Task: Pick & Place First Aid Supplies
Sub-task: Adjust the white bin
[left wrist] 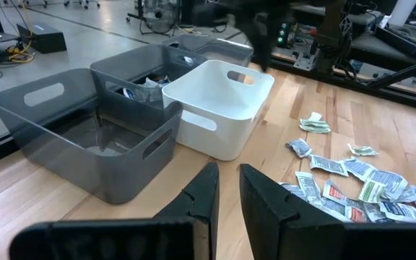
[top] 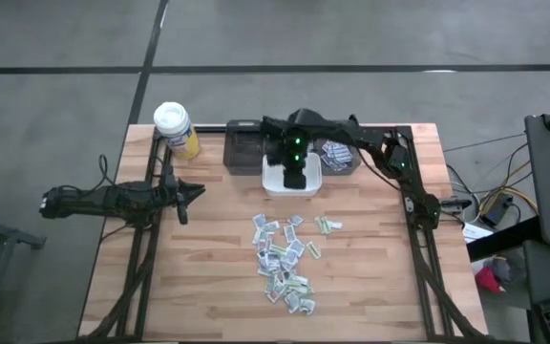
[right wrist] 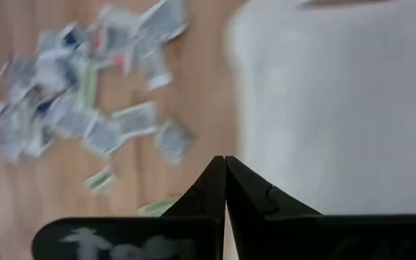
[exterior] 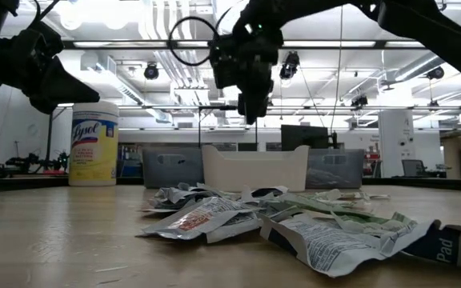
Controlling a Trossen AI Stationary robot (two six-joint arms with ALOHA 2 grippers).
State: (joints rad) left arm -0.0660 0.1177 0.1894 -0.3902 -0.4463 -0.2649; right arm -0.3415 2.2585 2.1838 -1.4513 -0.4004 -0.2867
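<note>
The first aid supplies (top: 285, 258) lie in a loose heap of small flat packets on the wooden table, near its middle; they also show in the low view (exterior: 278, 220) and the left wrist view (left wrist: 352, 180). Behind the heap stands a white bin (top: 268, 186). My right gripper (top: 294, 182) hangs above that bin (exterior: 254, 168), pointing steeply down, shut, with nothing showing between its fingers (right wrist: 224, 160). My left gripper (top: 197, 193) waits at the table's left side, its fingers a narrow gap apart (left wrist: 228, 177) with nothing between them.
Two dark grey bins (top: 244, 148) (top: 340, 158) flank the white bin at the back; the right one holds some packets. A yellow bottle with a white lid (top: 175, 129) stands at the far left corner. Bare wood lies left and right of the heap.
</note>
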